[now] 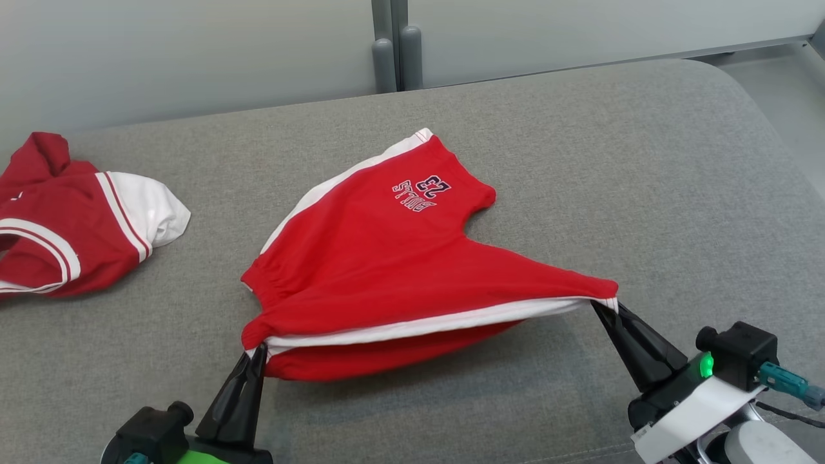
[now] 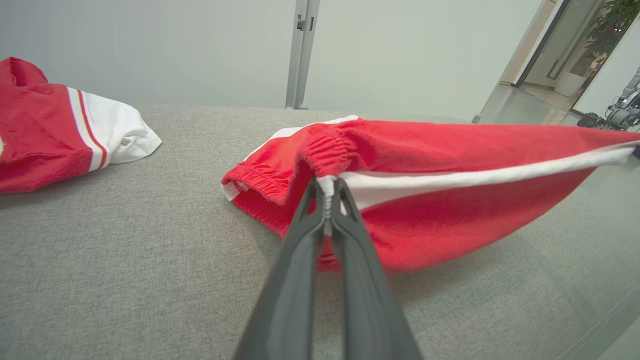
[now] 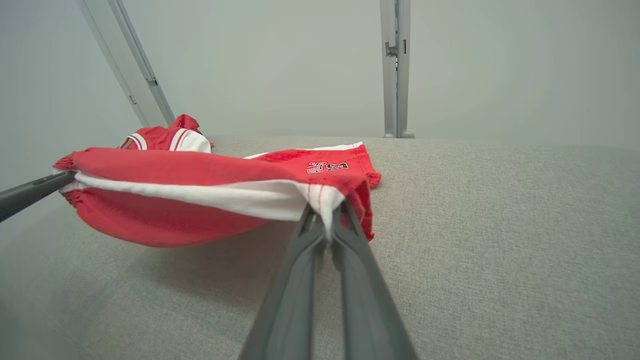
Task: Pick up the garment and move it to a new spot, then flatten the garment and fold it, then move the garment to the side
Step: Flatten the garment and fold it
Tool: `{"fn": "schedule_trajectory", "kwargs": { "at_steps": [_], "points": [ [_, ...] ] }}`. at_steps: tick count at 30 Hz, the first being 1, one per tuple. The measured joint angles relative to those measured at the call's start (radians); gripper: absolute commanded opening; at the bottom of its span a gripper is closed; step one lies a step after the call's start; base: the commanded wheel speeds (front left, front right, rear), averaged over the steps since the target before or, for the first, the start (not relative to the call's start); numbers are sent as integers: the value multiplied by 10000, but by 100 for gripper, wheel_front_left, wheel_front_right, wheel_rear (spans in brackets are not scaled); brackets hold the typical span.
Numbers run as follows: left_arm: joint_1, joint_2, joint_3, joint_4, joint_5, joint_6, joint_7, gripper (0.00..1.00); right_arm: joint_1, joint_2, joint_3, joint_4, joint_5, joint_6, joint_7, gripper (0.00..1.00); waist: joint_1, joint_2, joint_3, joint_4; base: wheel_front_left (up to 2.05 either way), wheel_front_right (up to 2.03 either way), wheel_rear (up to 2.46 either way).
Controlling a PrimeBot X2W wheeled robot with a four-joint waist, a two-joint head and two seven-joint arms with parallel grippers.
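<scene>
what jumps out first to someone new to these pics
The red shorts, at the middle, are pulled taut along a white stripe between the left gripper and the right gripper, both shut on the cloth. A second red and white garment lies far left on the grey cushion.

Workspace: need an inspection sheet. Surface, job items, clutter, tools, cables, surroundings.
Surface: grey fabric top, no stains seen.
Job's things: red shorts, white side stripe stretched between both tools; near edge lifted, far leg resting on the surface.
Clutter: second red-and-white garment, crumpled at the robot's far left, apart from the shorts.
Tools: left tool shut on the waistband corner; right tool shut on the hem corner.
Cables: thin dark cable beside the right wrist, off the cloth.
Surroundings: pale wall panels and grey post behind.
</scene>
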Motion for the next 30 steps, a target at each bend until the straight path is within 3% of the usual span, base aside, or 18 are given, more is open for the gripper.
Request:
{"fn": "schedule_trajectory", "kwargs": {
  "at_steps": [7,14,20,30],
  "points": [
    [171,94,-44,-527,96,86,10,0,386,-330,-12,-669,82,0,194,0,0,0,197,102,0,0,0],
    [98,-25,-512,-546,67,-19,263,0,102,-516,-113,-512,221,0,673,0,0,0,454,121,0,0,0],
    [-620,-368,-426,-345,-284,-12,560,0,-856,-464,-374,46,882,0,1158,0,0,0,828,261,0,0,0],
    [-2236,-738,-180,249,-748,117,1166,0,-3681,-625,284,723,1540,0,2815,0,0,0,1708,596,0,0,0]
  ]
}}
